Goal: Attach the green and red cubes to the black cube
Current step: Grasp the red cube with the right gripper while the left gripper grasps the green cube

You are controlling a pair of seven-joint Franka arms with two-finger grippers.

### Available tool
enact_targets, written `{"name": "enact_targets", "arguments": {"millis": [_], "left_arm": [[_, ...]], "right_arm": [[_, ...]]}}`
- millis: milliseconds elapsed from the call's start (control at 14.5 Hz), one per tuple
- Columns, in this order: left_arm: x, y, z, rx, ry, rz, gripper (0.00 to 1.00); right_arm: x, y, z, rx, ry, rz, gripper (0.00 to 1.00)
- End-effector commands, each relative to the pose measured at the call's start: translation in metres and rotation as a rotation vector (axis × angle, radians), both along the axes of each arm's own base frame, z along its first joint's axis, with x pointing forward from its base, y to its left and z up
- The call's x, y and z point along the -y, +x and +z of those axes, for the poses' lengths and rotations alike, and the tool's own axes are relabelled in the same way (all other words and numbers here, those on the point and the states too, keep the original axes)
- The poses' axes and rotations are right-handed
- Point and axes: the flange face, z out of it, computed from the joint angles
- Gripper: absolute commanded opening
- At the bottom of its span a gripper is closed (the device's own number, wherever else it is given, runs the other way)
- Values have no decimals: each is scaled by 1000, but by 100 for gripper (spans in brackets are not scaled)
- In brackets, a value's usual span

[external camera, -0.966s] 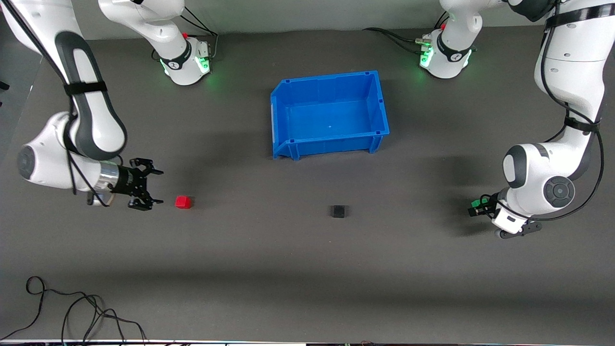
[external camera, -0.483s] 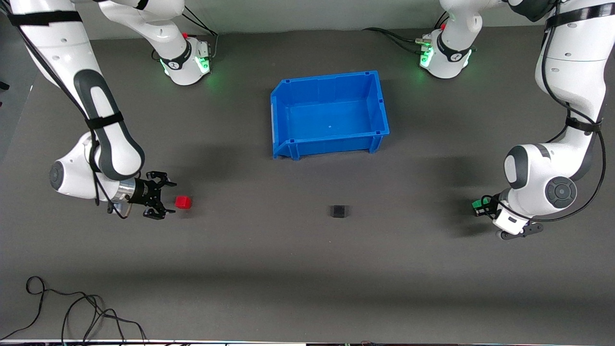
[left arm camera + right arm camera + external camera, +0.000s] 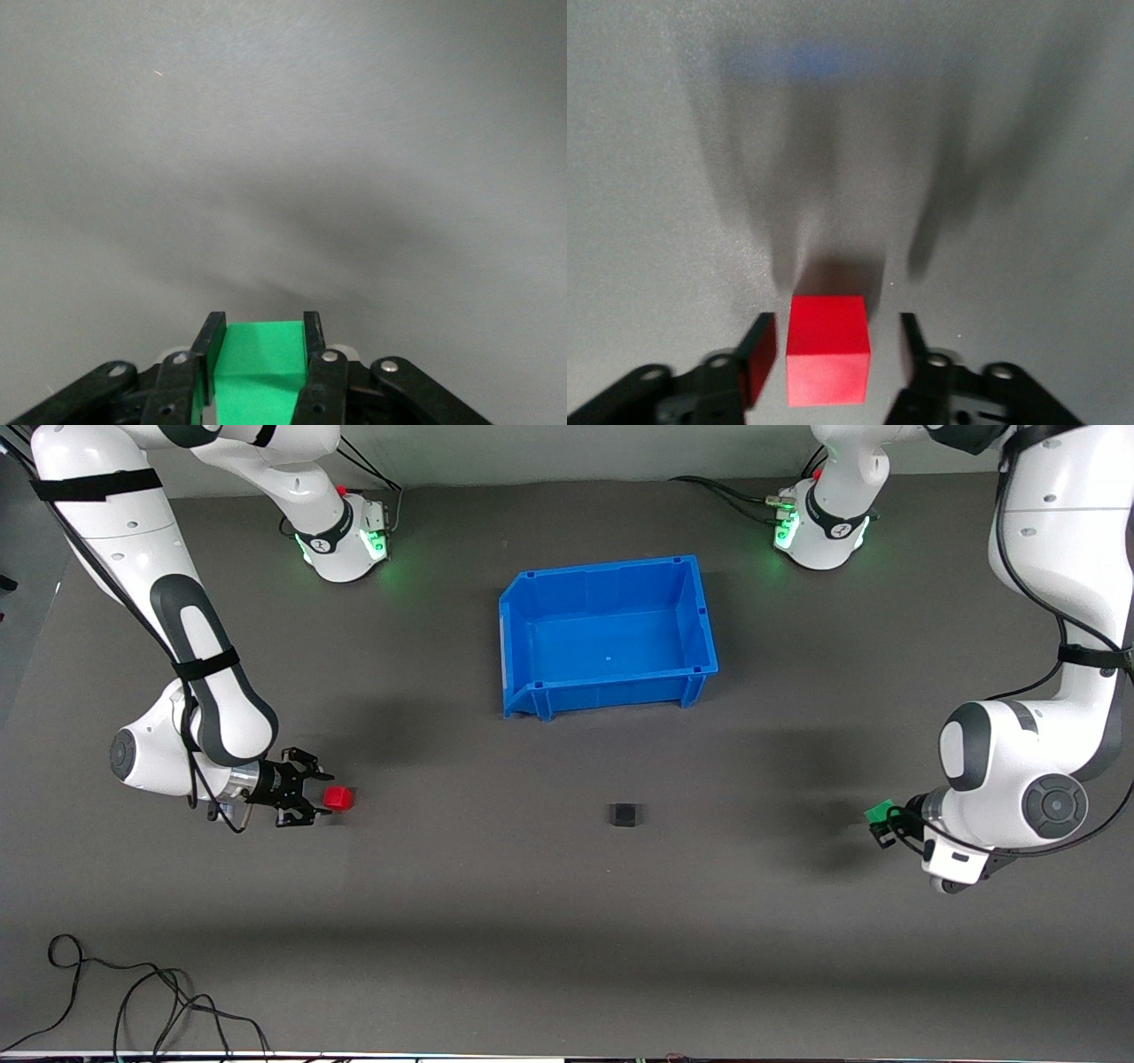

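Between right gripper (image 3: 833, 341) fingers: red cube (image 3: 827, 359); left gripper (image 3: 262, 341) clamps green cube (image 3: 260, 367).

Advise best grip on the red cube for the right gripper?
Pinch the red cube across its two flat opposite side faces, coming in low from the right arm's end of the table. The right gripper is open and already straddles it, one finger on each side with gaps, so closing there should probably hold it squarely.

Bin (image 3: 608, 631) farther than cube (image 3: 624, 814).
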Motion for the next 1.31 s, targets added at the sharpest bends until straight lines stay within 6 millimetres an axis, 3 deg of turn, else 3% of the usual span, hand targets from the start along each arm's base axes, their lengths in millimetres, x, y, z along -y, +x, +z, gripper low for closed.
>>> {"name": "enact_targets", "arguments": {"millis": [0,207,345,552,759,966,1241], "left_arm": [[26,3,9,-10,33,176,0],[46,2,4,-10,59,388,0],[63,1,2,-32,15,521,0],[108,0,-15,-13,9,685,0],[186,-13,-47,17,17,834,0],[238,-29,-53,19,22,933,0],[280,-38,-59,60,-21,1079,0]], "right_arm": [[-3,2,1,19,20,-3,30],[-17,10,14,28,27,-12,27],[-55,25,30,39,24,-24,27],[-117,44,51,48,27,-61,27],[-178,58,52,42,26,-92,27],[-229,64,47,58,29,-130,27],[-320,63,39,54,36,-209,27]]}}
